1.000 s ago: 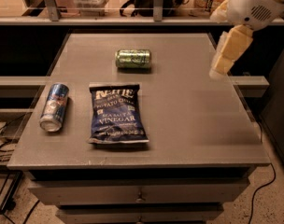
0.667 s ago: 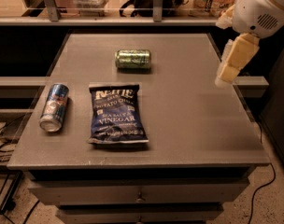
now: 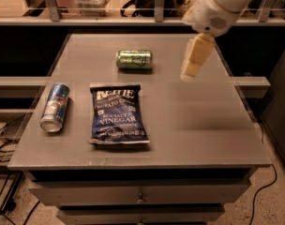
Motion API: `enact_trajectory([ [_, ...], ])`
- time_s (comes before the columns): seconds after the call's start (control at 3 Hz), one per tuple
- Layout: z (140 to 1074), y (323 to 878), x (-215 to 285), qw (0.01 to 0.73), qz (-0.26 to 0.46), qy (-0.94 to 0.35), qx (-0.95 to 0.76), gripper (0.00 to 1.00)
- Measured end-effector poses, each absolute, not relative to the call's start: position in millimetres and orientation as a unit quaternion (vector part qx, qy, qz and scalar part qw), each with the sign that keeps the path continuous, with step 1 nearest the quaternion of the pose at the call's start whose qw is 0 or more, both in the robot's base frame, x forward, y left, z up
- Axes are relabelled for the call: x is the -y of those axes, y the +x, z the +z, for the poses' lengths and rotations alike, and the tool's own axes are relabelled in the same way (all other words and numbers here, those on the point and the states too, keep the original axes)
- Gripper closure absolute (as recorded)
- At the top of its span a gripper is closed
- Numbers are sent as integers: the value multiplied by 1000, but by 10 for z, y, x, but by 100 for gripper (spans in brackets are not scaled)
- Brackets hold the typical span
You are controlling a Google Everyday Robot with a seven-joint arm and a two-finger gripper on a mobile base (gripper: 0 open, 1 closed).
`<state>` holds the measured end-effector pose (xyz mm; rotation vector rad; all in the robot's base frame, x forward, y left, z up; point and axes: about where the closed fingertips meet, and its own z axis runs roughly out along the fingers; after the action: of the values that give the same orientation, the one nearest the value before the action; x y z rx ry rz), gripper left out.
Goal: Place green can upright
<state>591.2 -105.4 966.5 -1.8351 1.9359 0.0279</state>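
As the arm has carried the pincer (image 3: 188, 72) leftward from above the right edge of the tabletop (image 3: 208, 125), it now hangs in the air over the rear right area, pointing down.

- Aperture: open; cannot tell how wide from this angle.
- Load: none; it has hold of nothing.
- The green can (image 3: 134, 59) lies on its side at rear centre, long axis left to right. It sits to the left of the pincer, near it but apart, and has not moved in the last second.
- The chip bag (image 3: 118, 114) lies flat just in front of the can, with a gap between them.
- The blue-and-white can (image 3: 54, 107) lies on its side near the left edge. Neither it nor the bag has shifted.

Judgement: this is the approach phase and the gap is closing. There is no contact yet, so the uprighting has not begun. The next move calls for a descent and a grip across the can's body. A sideways nudge could set the can rolling.
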Motion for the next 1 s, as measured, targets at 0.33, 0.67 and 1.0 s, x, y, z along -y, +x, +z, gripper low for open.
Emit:
enact_trajectory([
  [0.33,9599,6099,768,231,-6,-687,-689,0],
  [0.67,9505,6236,533,219,-21,-704,-675,0],
  [1.0,9359,6396,376,197,-51,-717,-667,0],
])
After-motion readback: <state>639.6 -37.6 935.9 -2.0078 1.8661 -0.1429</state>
